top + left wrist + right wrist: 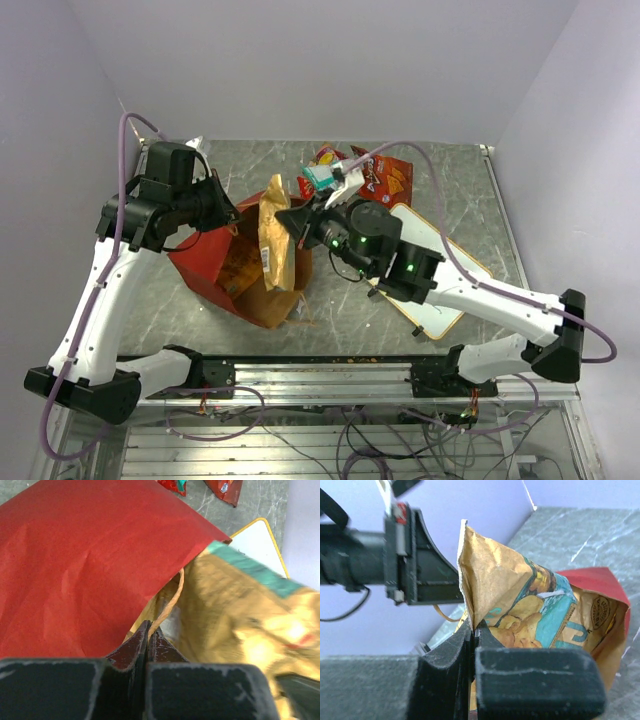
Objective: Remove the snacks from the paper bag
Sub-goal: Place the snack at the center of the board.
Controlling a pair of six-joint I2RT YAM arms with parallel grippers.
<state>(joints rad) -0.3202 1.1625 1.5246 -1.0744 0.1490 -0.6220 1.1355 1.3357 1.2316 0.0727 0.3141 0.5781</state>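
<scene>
The red paper bag (205, 268) lies on its side, its brown inside facing right. My left gripper (234, 213) is shut on the bag's string handle; in the left wrist view the gripper (148, 630) pinches that tan string under the red wall (90, 565). My right gripper (296, 224) is shut on the edge of a golden chip bag (275, 235) and holds it upright above the bag's mouth. In the right wrist view the gripper (474, 630) pinches the chip bag (520, 600). The chip bag also shows blurred in the left wrist view (250, 625).
A red chip bag (388, 176), a teal packet (320, 178) and small red packets (326, 155) lie on the table at the back. A white whiteboard (445, 285) lies under my right arm. Walls close in the table on three sides.
</scene>
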